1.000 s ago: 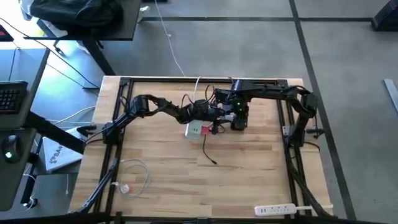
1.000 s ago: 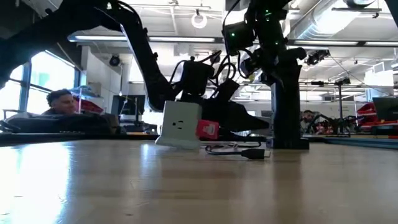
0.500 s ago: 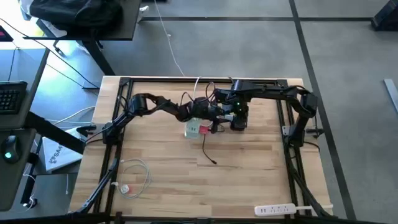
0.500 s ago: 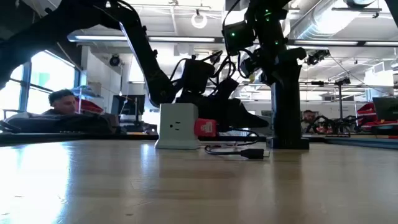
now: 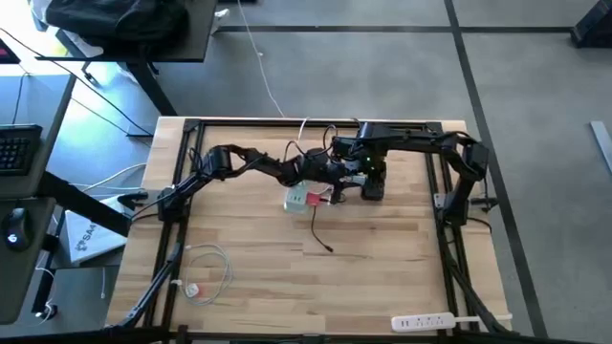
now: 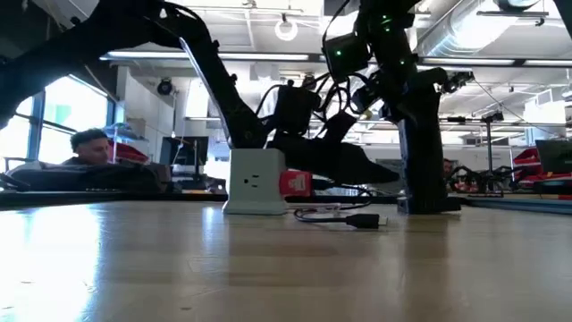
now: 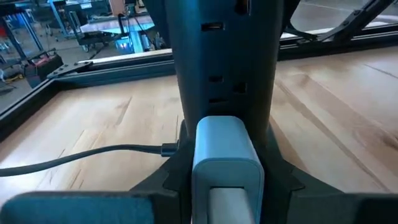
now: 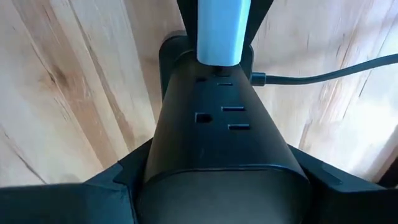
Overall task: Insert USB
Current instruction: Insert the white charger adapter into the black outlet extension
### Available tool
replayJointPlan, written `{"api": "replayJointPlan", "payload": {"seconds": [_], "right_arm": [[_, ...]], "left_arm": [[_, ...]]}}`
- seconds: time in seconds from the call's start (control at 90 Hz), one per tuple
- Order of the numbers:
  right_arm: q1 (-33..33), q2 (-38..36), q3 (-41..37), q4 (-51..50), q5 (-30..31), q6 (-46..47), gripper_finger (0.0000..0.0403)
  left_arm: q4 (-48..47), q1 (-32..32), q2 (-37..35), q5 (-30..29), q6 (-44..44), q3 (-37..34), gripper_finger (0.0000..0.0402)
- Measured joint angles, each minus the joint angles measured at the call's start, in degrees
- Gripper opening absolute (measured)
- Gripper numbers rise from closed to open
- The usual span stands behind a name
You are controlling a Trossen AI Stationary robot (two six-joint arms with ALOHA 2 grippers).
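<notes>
1. While the right gripper point(image 5: 371, 183) clamps the dark tower point(image 8: 224, 124), the left gripper pinches the USB, a pale plug.
2. It looks light, small and rigid.
3. It is probably best gripped across the pale body, not by the cable.

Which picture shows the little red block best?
The low view: the red block sits clear beside the white charger cube. The high view shows only a tiny red spot. Neither wrist view shows it.
</notes>
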Motion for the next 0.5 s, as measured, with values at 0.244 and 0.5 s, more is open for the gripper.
{"api": "replayJointPlan", "payload": {"seconds": [0.244, 0.5], "right_arm": [[-0.57, -1.22, 0.69, 0.60, 1.07, -0.42, 0.0225], [-2.29, -2.68, 5.82, 4.44, 2.60, -0.27, 0.0225]], "left_arm": [[0.04, 1.05, -1.55, -0.51, -1.56, -1.95, 0.0092], [-0.81, 5.42, -11.09, 0.32, 1.74, -10.85, 0.0092]]}}
